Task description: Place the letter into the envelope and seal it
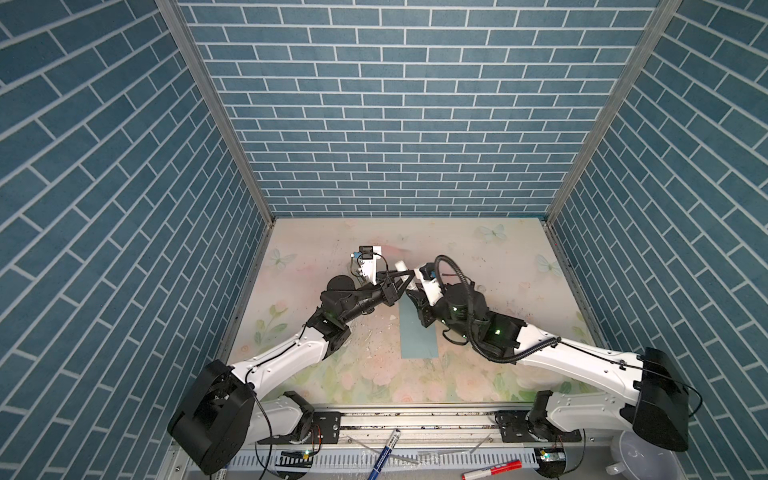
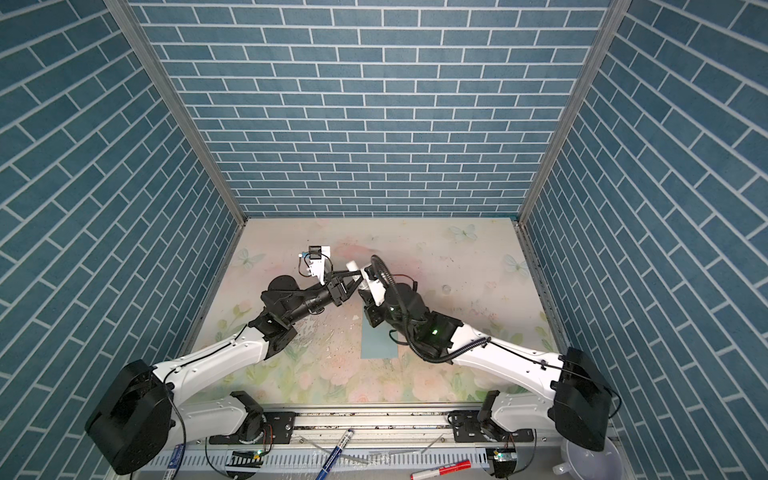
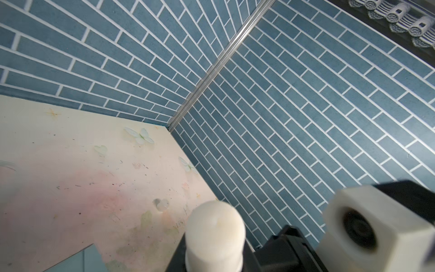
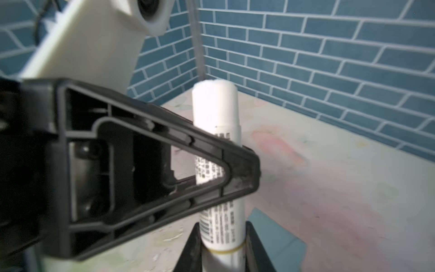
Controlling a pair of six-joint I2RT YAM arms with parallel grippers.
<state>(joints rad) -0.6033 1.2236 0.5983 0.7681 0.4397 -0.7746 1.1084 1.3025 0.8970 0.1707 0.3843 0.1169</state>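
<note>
Grip, left: left gripper [image 3: 214, 255] is closed on the upper barrel of the glue stick [image 4: 215, 106].
Grip, right: right gripper [image 4: 223, 255] clamps the stick's base. We judge this two-handed hold prepares the glue for sealing.
Envelope position: the envelope [image 1: 417, 338] lies flat on the table [image 1: 498, 257], beneath both grippers.
Envelope axis: long axis runs from us toward the back wall [image 1: 395, 124]; its far end is hidden.
Letter: not visible; we judge it already inserted.

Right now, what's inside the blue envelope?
I can't see inside. The envelope lies flat on the table, its paper hiding any contents, and the right arm covers its far end.
</note>
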